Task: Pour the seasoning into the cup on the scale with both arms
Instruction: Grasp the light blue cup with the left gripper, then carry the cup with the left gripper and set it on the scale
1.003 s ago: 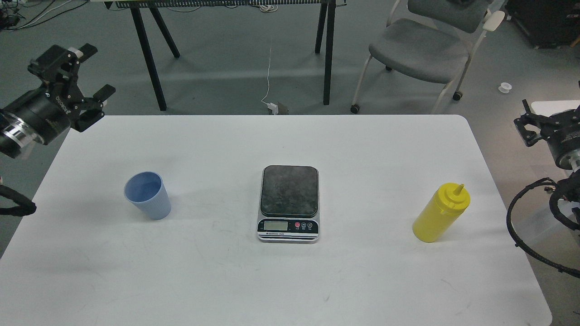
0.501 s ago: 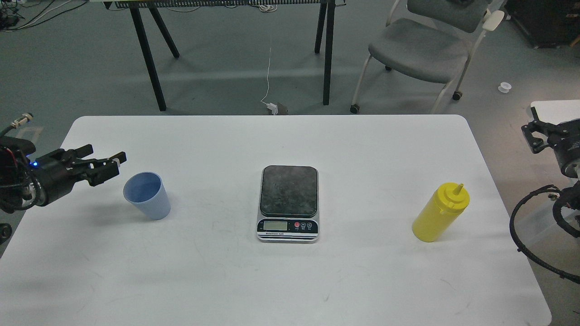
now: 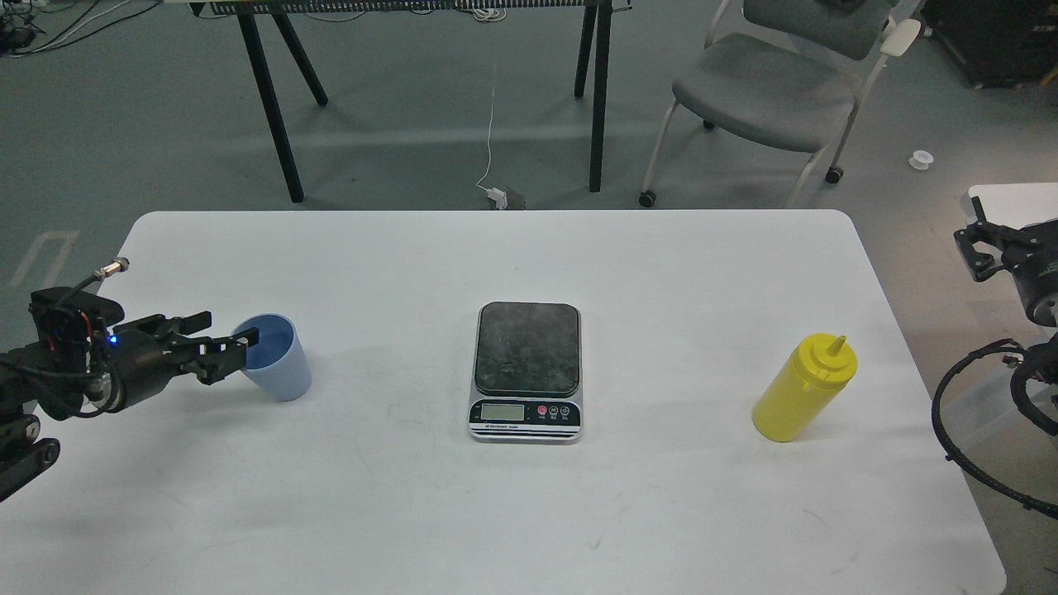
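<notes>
The pale blue ribbed cup [image 3: 277,364] stands upright on the white table [image 3: 529,512], left of centre. My left gripper [image 3: 226,330] is open and low over the table at the cup's left side. Its nearer fingertip [image 3: 245,338] overlaps the cup's left rim; I cannot tell whether they touch. The scale [image 3: 526,369] lies flat at the table's middle with nothing on its dark platform. The yellow seasoning bottle [image 3: 802,390] stands upright on the right. My right gripper [image 3: 984,246] hangs beyond the table's right edge, far from the bottle and seen only in part.
A grey chair [image 3: 769,83] and black table legs [image 3: 273,107] stand on the floor behind the table. A white cable [image 3: 491,132] runs down to a plug. Black cabling of the right arm [image 3: 975,413] loops off the right edge.
My left gripper has come down from high at the back left to table height and moved right up to the cup's left side. The right gripper has drawn slightly right.
</notes>
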Controlling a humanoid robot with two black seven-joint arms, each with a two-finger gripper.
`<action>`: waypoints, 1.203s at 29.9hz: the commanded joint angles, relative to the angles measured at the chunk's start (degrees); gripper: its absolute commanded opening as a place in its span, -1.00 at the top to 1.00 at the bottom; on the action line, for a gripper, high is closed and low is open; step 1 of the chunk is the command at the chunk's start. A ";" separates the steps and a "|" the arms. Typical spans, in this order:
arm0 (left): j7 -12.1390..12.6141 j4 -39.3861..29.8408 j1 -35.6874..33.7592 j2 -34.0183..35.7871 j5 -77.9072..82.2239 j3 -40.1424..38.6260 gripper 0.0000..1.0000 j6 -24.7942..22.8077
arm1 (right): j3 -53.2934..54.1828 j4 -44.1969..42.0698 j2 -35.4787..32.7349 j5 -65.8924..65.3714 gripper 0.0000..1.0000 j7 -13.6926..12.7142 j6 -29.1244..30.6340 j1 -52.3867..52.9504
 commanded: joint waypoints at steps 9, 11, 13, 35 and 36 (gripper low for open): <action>0.00 0.64 -1.89 -0.49 -0.02 1.10 0.85 -1.23 | 0.02 -0.01 0.01 0.00 -0.99 0.00 0.00 -0.01; 0.00 0.29 -2.60 -0.49 -0.02 1.01 0.88 -1.41 | 0.02 -0.01 -0.16 0.00 -0.99 0.00 0.00 -0.09; 0.00 -0.24 -3.47 -0.41 0.07 1.01 0.94 -1.93 | 0.02 -0.09 -0.43 0.00 -0.99 0.00 0.00 -0.18; 0.00 -12.46 -29.40 -16.47 5.95 4.08 1.00 -24.78 | 4.68 0.08 -4.91 0.08 -0.99 0.52 0.00 -6.51; 0.00 -12.20 -29.67 -18.66 6.31 4.70 1.00 -24.87 | 4.77 0.08 -5.35 0.08 -0.99 0.44 0.00 -6.60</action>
